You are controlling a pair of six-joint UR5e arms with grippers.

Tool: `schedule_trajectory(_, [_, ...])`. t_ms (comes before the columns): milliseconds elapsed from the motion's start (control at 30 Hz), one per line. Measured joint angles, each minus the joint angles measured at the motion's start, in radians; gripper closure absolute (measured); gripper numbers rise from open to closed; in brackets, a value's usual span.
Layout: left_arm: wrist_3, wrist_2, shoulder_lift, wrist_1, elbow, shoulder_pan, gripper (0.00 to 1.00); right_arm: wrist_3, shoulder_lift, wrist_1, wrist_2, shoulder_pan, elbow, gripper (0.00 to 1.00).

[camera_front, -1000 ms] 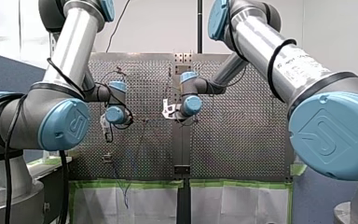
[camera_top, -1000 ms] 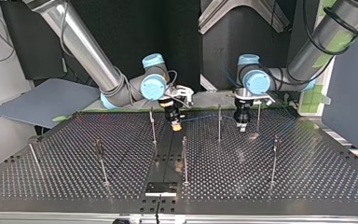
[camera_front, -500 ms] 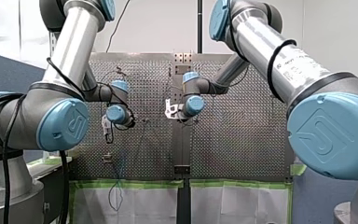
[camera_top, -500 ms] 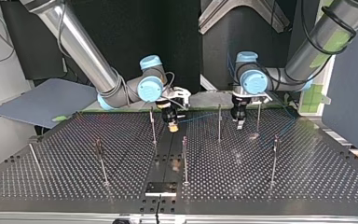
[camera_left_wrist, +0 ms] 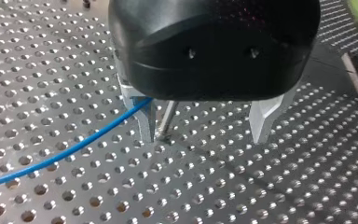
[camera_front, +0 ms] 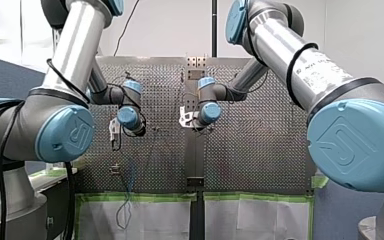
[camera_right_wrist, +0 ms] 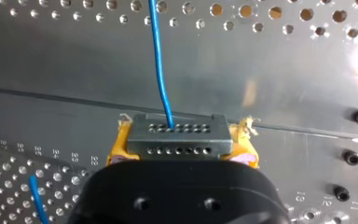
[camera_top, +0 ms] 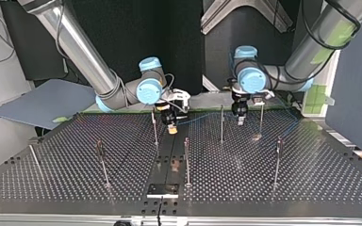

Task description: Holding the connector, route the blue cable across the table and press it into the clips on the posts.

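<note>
My right gripper (camera_top: 171, 128) pinches the connector (camera_right_wrist: 178, 136) over the tabletop (camera_right_wrist: 261, 60) middle and has moved slightly toward the top view's left. My left gripper (camera_left_wrist: 205, 123) stays spread, with the blue cable (camera_left_wrist: 74, 149) beside one finger.

My front view looks outward, my top view back, sharing the grey perforated metal table (camera_top: 287, 188); wrist views hover close.

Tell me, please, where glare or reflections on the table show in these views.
Right wrist view: a pale glare streak on the table ahead of the connector. Top view: the glossy table shows a pale spot of glare beneath my left gripper. Left wrist view: a faint shadow lies on the table beneath my left gripper.
</note>
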Motion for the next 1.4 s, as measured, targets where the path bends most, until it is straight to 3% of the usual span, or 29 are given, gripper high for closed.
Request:
schedule_trajectory(200, [0.006, -0.032, 0.032, -0.029, -0.028, -0.018, 0.01, 0.0, 0.001, 0.001, 0.0, -0.002, 0.0, 1.0])
schedule_trajectory(867, [0.01, -0.035, 0.156, -0.061, -0.112, -0.114, 0.01, 0.0, 0.0, 0.018, -0.001, -0.004, 0.0, 1.0])
schedule_trajectory(1400, [-0.02, -0.037, 0.14, 0.01, -0.101, -0.191, 0.01, 0.0, 0.0, 0.017, 0.0, -0.013, 0.0, 1.0])
